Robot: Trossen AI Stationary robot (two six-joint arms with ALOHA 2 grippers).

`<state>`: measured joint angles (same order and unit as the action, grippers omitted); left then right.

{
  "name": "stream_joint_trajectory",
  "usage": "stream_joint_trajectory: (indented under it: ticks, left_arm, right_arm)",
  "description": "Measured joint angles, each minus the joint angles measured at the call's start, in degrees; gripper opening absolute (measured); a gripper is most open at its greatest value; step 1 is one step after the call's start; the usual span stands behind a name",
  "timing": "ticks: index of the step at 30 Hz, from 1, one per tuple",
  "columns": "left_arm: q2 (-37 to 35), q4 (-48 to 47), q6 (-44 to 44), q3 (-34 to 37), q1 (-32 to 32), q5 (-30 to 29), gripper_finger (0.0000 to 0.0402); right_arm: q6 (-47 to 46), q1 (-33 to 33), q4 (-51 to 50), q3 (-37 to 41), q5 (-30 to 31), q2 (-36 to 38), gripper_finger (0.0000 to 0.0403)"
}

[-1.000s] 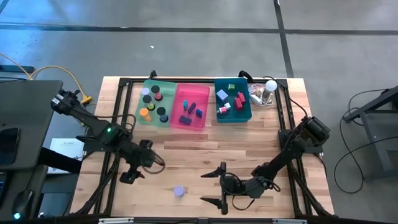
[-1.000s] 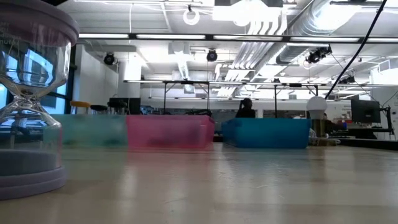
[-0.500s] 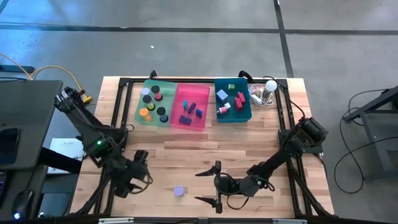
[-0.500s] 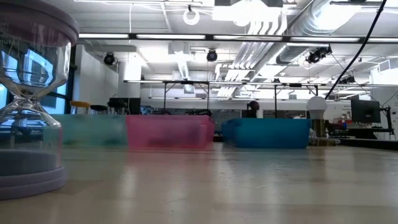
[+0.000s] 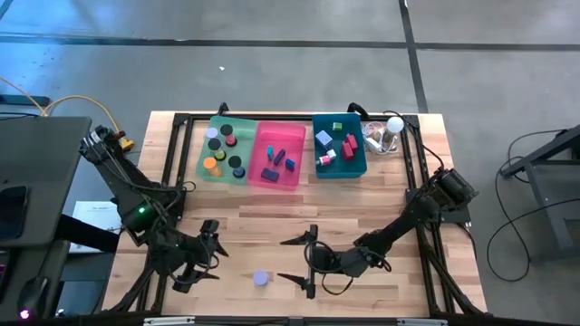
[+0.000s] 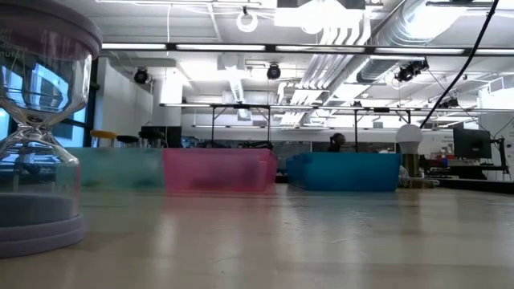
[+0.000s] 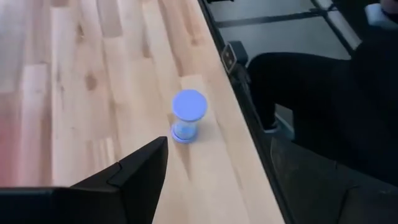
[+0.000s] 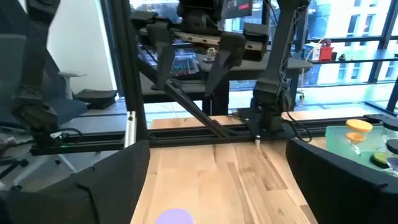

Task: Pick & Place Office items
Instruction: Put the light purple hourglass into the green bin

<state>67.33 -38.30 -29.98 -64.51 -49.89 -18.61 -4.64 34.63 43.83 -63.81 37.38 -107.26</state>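
A small lavender hourglass-shaped piece [image 5: 261, 278] stands upright on its base near the table's near edge; it also shows in the low view [image 6: 36, 128], the left wrist view [image 7: 188, 115] and the right wrist view [image 8: 173, 216]. My right gripper [image 5: 288, 261] [image 8: 216, 149] is open, just right of the piece, its fingers pointing toward it. My left gripper [image 5: 207, 255] [image 7: 217, 146] is open, left of the piece. The other small coloured pieces lie in the green bin [image 5: 205, 145], the pink bin [image 5: 263, 172] and the teal bin [image 5: 361, 154].
The three bins stand in a row at the table's far side. A white ball-topped clear gadget [image 5: 390, 129] stands right of the teal bin. A black frame rail [image 5: 172, 172] runs around the table. Bare wood lies between the bins and the grippers.
My left gripper has moved toward the table's near edge and turned to face the lavender piece. My right gripper has moved a little toward the table's left, closer to the piece. The piece has stayed in place.
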Motion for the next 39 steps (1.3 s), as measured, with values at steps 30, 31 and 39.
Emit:
stream_joint_trajectory:
  ticks: [30,31,39]
  left_arm:
    - [0.2,1.4,0.1,0.0,-0.2,-24.4,0.0316]
    - [0.3,1.5,0.0,0.0,-0.2,-24.7,0.0326]
    - [0.8,1.9,-0.3,0.0,-0.3,-21.7,0.0388]
  right_arm:
    - [0.0,-1.9,-1.7,0.0,0.0,0.0,0.0366]
    - [0.0,-2.0,-1.7,0.0,0.0,0.0,0.0366]
    - [0.6,-2.1,-1.6,0.0,-2.6,0.0,0.0366]
